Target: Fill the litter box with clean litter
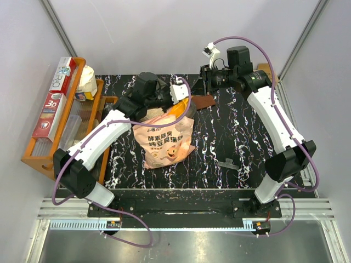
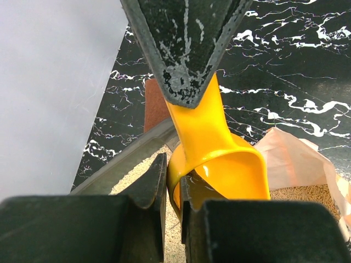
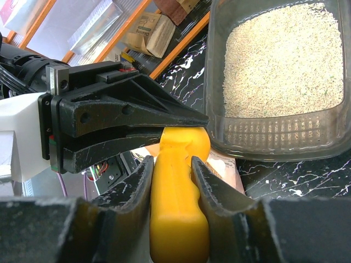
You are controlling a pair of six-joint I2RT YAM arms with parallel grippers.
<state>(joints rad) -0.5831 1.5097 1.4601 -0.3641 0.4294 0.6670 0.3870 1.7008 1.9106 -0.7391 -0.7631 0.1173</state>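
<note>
My right pincer (image 3: 171, 162) clamps the scoop (image 3: 178, 219) by its handle, my left pincer (image 2: 173, 178) its bowl; the litter box (image 3: 274, 137) lies under my left arm.

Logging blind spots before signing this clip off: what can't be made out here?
Dark grey plastic litter box: mostly under the left arm in the top view; cropped by the frame edge in the right wrist view.
Yellow plastic scoop: bowl hidden behind the left hand in the right wrist view.
Small grey object on the black marbled table: too small to identify in the top view.
</note>
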